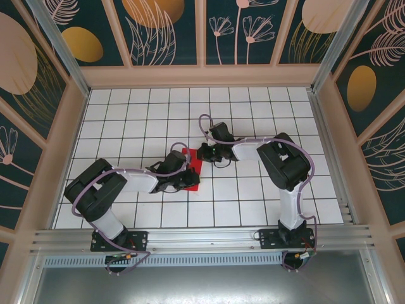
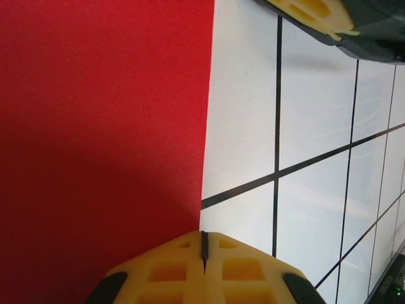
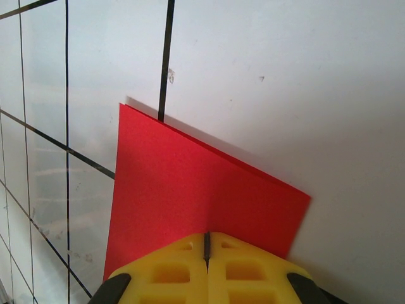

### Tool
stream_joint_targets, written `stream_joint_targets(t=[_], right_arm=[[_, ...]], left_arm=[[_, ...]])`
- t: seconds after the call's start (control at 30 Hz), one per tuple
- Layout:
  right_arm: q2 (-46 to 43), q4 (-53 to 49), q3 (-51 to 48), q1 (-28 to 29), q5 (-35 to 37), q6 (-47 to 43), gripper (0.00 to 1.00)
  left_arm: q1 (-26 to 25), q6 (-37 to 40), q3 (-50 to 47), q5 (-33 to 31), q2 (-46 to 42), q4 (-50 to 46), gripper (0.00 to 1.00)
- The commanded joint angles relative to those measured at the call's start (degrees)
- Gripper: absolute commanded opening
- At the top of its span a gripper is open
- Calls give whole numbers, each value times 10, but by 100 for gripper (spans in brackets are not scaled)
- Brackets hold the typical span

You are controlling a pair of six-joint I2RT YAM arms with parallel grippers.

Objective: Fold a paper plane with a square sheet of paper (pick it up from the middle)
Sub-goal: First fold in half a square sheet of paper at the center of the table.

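The square sheet of paper [image 1: 193, 166] lies on the white gridded table as a narrow bright red strip between my two grippers. In the right wrist view the paper [image 3: 190, 183] shows two stacked layers along its far edge. My right gripper [image 3: 206, 235] is shut, its tips resting on the far part of the sheet with the paper between the jaws. My left gripper [image 2: 204, 234] is shut too, its tips at the right edge of the paper [image 2: 101, 126]. From above, the left gripper [image 1: 188, 179] sits at the strip's near end and the right gripper [image 1: 200, 152] at its far end.
The table [image 1: 253, 114] is a white grid with black lines, closed in by patterned walls on three sides. An aluminium rail [image 1: 202, 237] carrying both arm bases runs along the near edge. A yellow finger [image 2: 316, 16] of the right gripper shows at the top of the left wrist view.
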Motion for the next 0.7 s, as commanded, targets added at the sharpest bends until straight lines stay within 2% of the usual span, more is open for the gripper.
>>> stream_joint_targets(t=[0.0, 0.2, 0.4, 0.67], right_arm=[[34, -34, -2, -2, 20, 1, 0], [35, -30, -7, -2, 18, 6, 0], [35, -29, -10, -1, 17, 5, 0], [38, -31, -9, -3, 19, 5, 0]], left_arm=[[-6, 31, 38, -25, -10, -44, 6], [-6, 43, 72, -35, 23, -61, 6], [-6, 33, 44, -36, 30, -50, 0], [-19, 18, 14, -19, 23, -36, 0]])
